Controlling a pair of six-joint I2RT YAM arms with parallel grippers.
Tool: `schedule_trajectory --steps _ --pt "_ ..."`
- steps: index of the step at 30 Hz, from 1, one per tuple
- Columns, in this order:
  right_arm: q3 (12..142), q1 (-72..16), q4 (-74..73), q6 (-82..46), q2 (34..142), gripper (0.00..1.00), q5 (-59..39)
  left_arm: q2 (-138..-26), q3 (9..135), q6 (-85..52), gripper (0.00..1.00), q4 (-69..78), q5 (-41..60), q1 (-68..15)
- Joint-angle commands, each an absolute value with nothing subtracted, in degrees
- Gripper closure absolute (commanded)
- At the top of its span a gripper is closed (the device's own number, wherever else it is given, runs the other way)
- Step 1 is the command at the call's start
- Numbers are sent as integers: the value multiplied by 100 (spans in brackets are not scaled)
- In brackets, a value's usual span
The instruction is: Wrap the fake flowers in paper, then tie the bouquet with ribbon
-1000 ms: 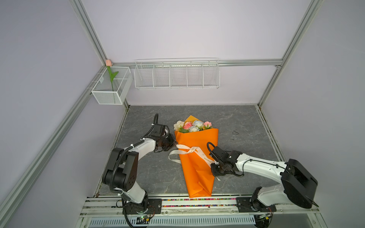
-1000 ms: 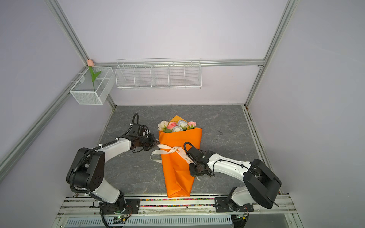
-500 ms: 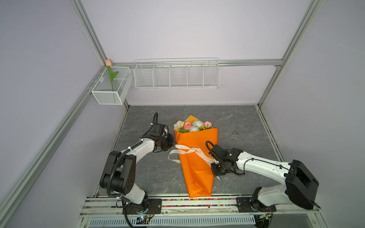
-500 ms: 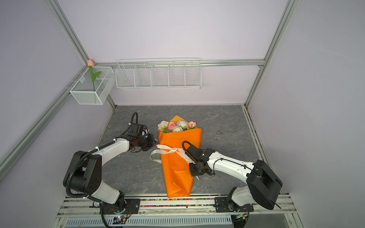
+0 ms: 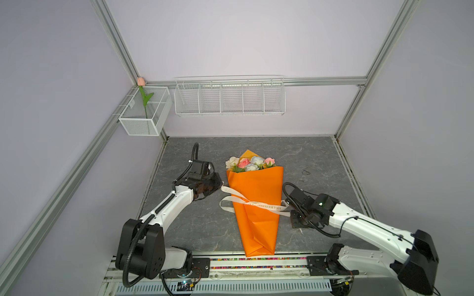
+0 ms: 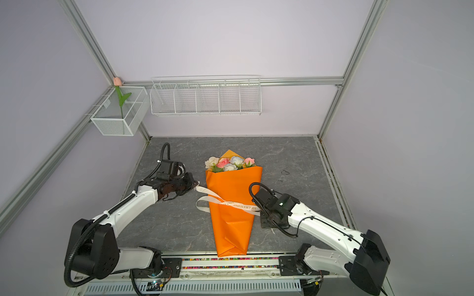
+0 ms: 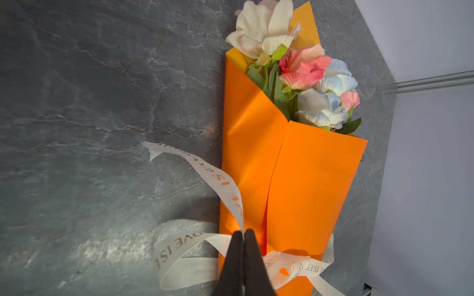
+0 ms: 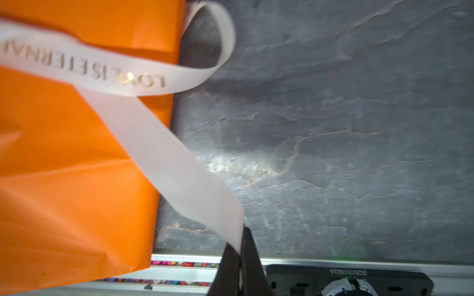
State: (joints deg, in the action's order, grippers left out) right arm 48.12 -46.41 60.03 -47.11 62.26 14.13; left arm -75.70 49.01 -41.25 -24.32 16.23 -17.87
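bouquet point(image 5: 256, 184) lies between left jaws and right jaws, both pinching ribbon point(image 5: 266, 206).

The bouquet of fake flowers point(image 5: 256, 184) lies mid-way across the worktop point(image 5: 315, 159), heads toward 12 o'clock, wrapped foot toward 6 o'clock at the front edge. The ribbon point(image 5: 266, 205) crosses over the wrap midway. The left end effector point(image 7: 243, 234) sits at 9 o'clock of the bouquet on one ribbon end, the right end effector point(image 8: 243, 238) at 3 o'clock on the other. A mesh box point(image 5: 143, 128) hangs on the side wall at 10 o'clock with a tulip point(image 5: 145, 100) standing in it; a wire rack point(image 5: 229, 102) hangs on the back wall at 12 o'clock
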Motion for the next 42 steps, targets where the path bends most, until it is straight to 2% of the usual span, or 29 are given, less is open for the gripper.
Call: schedule_trajectory --steps 1,4,8,13,18,22,30,36,42 --pt "4751 -4130 6488 -4832 5715 94 2136 -7230 4668 -4007 100 -2963 1034 -1690" --pt "4621 -3530 6221 -4475 5338 94 2150 -6932 4597 -4011 100 -3395 434 -1653" --pt "4575 -2635 5960 -4089 5472 94 1789 -6596 4399 -4062 100 -3829 -197 -1505" --pt "4653 -1775 5802 -3585 5532 94 1900 -5808 3913 -4127 100 -3995 17 -831" --pt "4767 -906 5529 -3100 5577 94 1796 -5065 3753 -4277 100 -4370 -307 -782" --pt "4851 -694 5301 -2947 5724 94 1868 -4696 3735 -4366 100 -4643 -559 -766" --pt "4869 135 4914 -2953 6042 94 2308 -4777 3718 -4845 100 -5059 -1295 -699" --pt "4870 696 4535 -2915 6661 94 2160 -4835 3571 -5050 100 -5139 -1184 -178" --pt "4717 1329 4221 -2891 6759 94 1803 -4602 3255 -5539 100 -5281 -1237 142"
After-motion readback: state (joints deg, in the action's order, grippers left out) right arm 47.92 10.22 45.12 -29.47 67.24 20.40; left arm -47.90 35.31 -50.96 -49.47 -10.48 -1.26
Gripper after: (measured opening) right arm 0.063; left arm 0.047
